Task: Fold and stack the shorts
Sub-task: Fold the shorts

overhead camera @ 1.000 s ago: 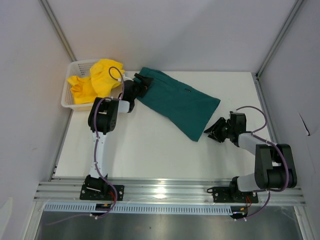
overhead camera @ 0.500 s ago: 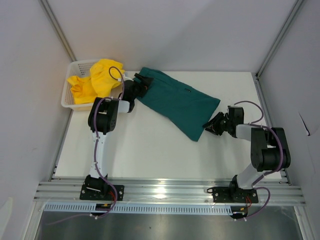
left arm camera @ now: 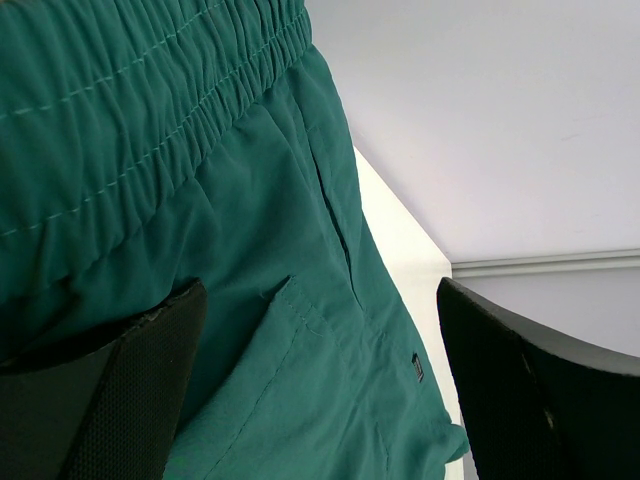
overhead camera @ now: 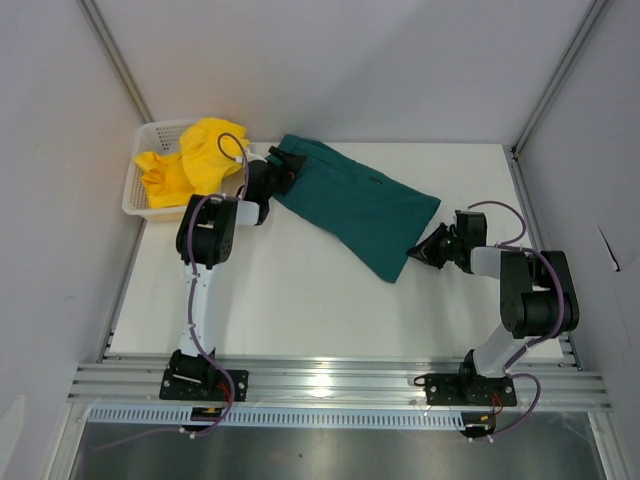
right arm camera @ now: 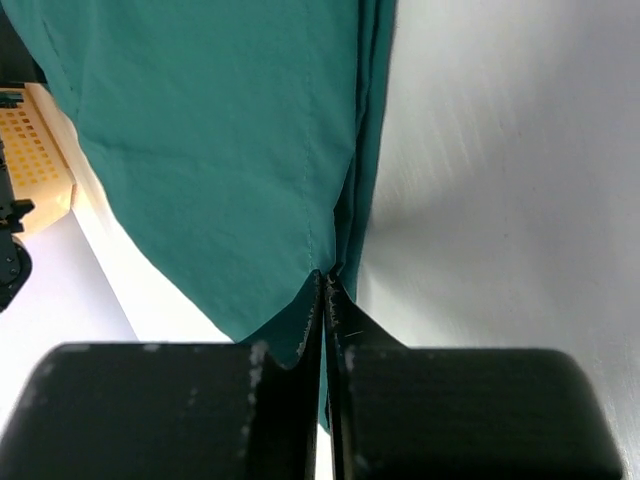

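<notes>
The dark teal-green shorts lie flat across the back middle of the white table, waistband at the left. My left gripper is open at the waistband. In the left wrist view its jaws stand wide apart over the teal cloth, which lies beneath the left finger. My right gripper is shut on the hem at the right leg's lower edge. In the right wrist view teal cloth is pinched between the jaws. The yellow shorts lie bunched in the basket.
The white mesh basket stands at the table's back left corner, next to the left arm. Grey walls and metal frame posts enclose the table on three sides. The arm bases sit on the rail at the near edge.
My right gripper has closed on the shorts' hem. The left arm and the shorts have not moved.
</notes>
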Controlling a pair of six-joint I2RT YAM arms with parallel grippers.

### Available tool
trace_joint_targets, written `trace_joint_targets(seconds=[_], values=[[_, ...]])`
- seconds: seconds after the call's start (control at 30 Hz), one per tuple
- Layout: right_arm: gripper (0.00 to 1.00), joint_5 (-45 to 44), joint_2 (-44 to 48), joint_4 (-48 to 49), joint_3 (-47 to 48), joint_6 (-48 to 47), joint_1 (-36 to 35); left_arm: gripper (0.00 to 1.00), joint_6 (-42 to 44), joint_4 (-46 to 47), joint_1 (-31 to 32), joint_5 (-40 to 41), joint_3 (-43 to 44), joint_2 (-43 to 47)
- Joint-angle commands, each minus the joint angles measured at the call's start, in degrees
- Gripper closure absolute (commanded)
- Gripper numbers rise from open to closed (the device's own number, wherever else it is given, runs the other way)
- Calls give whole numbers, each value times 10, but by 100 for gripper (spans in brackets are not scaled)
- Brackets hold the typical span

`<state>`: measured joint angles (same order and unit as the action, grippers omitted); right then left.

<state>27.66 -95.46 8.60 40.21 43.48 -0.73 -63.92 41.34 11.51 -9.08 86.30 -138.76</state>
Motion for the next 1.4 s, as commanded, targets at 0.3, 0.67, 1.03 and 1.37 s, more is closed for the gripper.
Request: trace_joint_targets(seconds=[0.3,0.67,1.03,1.37], values=[[100,-31,48,-46,-36,-18,-14,1,31,-27,-3,28,-9,14],[72,-76,65,-109,-9,-52,-11,1,33,-26,-3,25,-10,16],[47,-145,146,-194,55,-99,-25,1,30,-33,-3,-4,-32,62],[46,-79,24,-156,217,-105,-139,1,56,-129,-3,-41,-111,245]])
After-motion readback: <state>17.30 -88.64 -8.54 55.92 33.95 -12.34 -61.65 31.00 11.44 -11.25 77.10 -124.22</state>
